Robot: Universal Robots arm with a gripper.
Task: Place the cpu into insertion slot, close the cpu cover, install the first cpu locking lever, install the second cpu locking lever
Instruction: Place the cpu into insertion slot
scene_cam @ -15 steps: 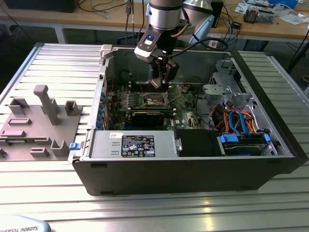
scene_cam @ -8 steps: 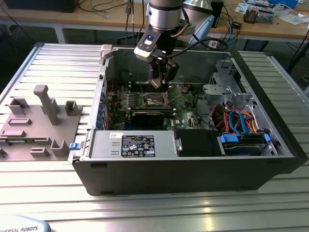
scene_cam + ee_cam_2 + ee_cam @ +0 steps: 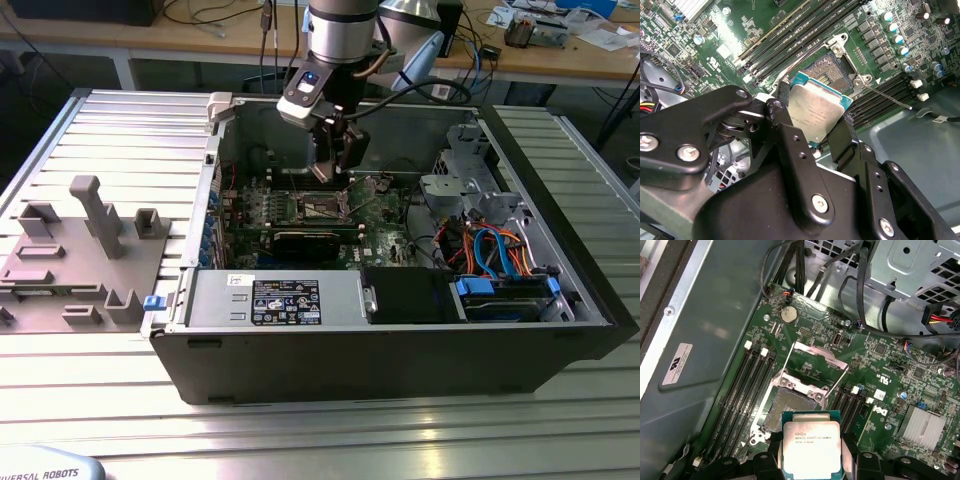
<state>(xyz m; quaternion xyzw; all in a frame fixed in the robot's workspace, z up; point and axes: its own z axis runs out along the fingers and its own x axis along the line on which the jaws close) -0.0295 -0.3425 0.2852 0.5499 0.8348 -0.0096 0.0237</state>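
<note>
- Above the insertion slot (image 3: 790,402), the gripper (image 3: 811,461) holds the cpu (image 3: 811,450) clamped between its 2 fingers (image 3: 790,150) (chip not yet seated).
- The cpu cover (image 3: 816,352) stands raised open.

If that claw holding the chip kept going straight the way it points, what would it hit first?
Most likely the open insertion slot: the gripper holds the cpu above it, pointing down at the motherboard, though depth is unclear.

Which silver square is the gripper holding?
The cpu, the solid-topped chip clamped in the gripper; the cpu cover stands open beside the insertion slot.
</note>
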